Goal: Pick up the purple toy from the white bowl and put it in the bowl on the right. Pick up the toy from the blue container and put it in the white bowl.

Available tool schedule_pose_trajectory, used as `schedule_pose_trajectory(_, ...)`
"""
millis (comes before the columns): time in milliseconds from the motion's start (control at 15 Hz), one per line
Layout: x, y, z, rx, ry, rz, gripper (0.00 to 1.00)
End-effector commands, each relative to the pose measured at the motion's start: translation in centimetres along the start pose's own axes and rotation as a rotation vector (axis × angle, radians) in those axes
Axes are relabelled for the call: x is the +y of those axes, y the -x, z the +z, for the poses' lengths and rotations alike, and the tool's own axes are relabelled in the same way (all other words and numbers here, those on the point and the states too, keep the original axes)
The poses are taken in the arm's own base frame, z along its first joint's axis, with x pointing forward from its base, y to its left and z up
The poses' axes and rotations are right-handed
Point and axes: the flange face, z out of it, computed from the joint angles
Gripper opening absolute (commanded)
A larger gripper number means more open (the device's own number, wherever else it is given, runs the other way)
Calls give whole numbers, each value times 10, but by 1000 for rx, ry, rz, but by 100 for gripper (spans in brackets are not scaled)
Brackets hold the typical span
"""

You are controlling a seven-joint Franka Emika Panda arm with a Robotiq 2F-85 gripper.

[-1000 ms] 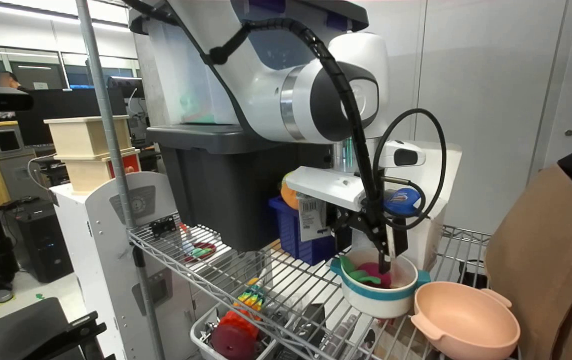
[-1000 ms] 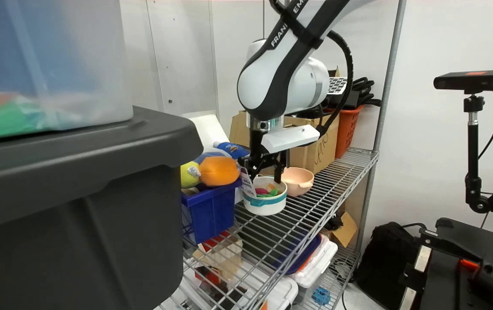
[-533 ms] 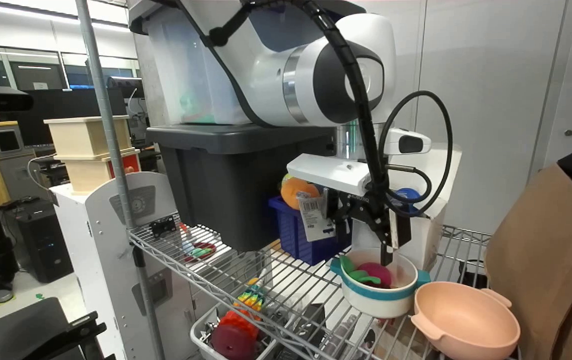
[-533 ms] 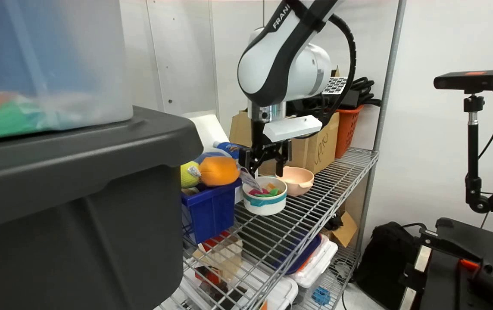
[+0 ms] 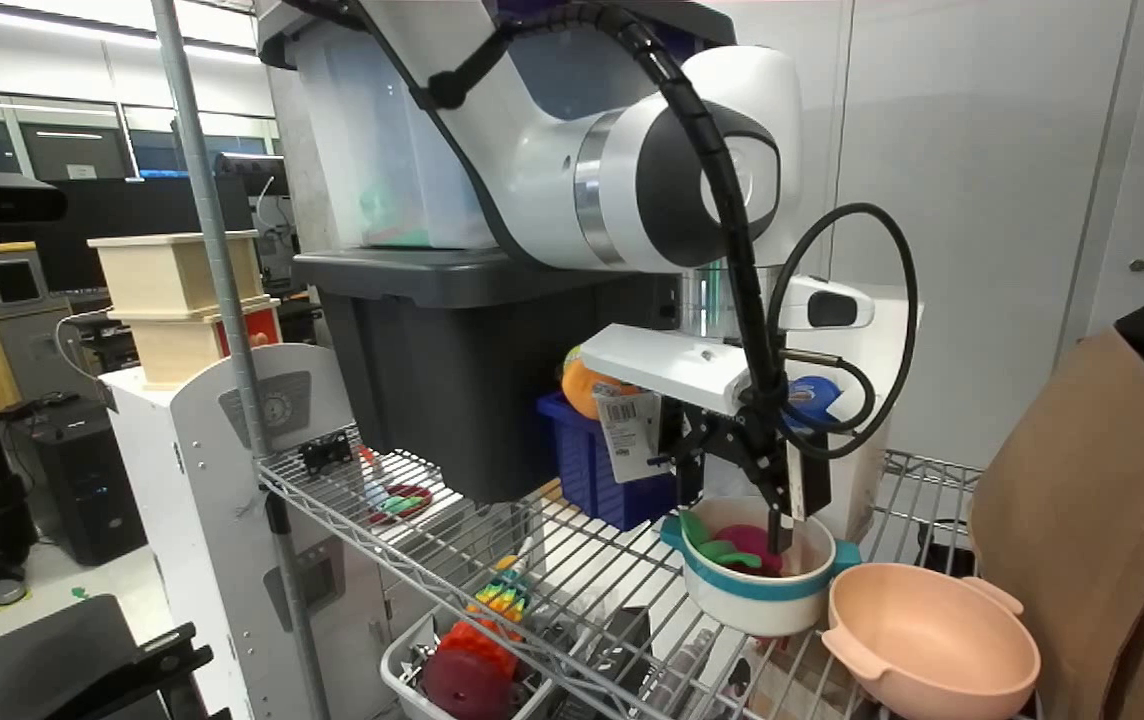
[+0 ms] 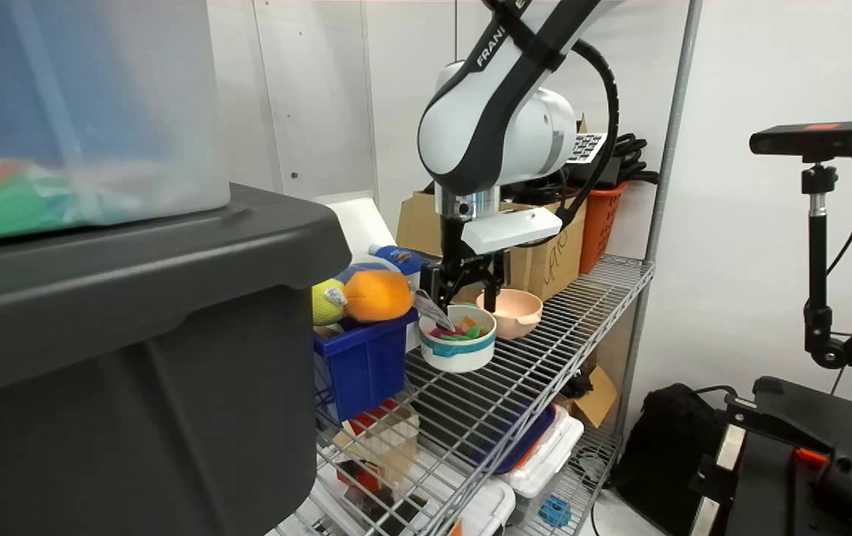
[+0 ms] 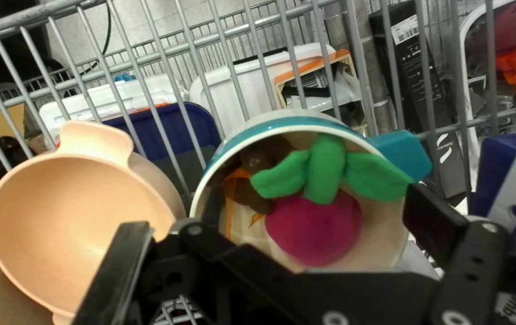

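The purple toy, a magenta beet with green leaves (image 7: 314,228), lies in the white bowl with a teal band (image 5: 752,612); it also shows in an exterior view (image 5: 744,543). Orange and brown items lie beside it. My gripper (image 7: 316,210) is open and empty above this bowl, the beet between its spread fingers in the wrist view. One fingertip appears inside the rim, the other near the opposite rim. The peach bowl (image 5: 932,640) stands beside the white bowl and is empty. The blue container (image 6: 366,372) holds an orange toy (image 6: 379,295) and a yellow ball (image 6: 325,301).
A white paper tag (image 5: 629,437) hangs from the orange toy in the blue container close to my gripper. A dark grey tote (image 5: 462,380) stands beside the container. A white box stands behind the white bowl. A brown cardboard box (image 5: 1082,520) borders the peach bowl. The shelf (image 6: 538,357) is open wire.
My gripper has risen slightly, then come down again a little toward the peach bowl's side. The paper tag has swung. The beet and bowls have not moved.
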Motion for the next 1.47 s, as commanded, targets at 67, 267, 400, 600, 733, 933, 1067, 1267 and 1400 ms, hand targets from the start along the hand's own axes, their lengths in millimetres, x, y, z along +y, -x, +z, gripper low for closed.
schedule_pose_trajectory(67, -7, -6, -3, 11, -7, -12, 100)
schedule_pose_trajectory(267, -4, -10, -3, 13, -5, -8, 100)
schedule_pose_trajectory(400, 0, -13, -2, 17, -2, -5, 100)
schedule_pose_trajectory(600, 7, -17, 1, 22, 6, 3, 100)
schedule_pose_trajectory(733, 14, -21, 5, 22, 10, 13, 100)
schedule_pose_trajectory(933, 21, -24, 13, 21, 22, 23, 100)
schedule_pose_trajectory(1067, 21, -23, 19, 17, 21, 21, 100)
schedule_pose_trajectory(1267, 16, -22, 24, 11, 22, 17, 100)
schedule_pose_trajectory(1400, 13, -21, 24, 11, 21, 14, 100)
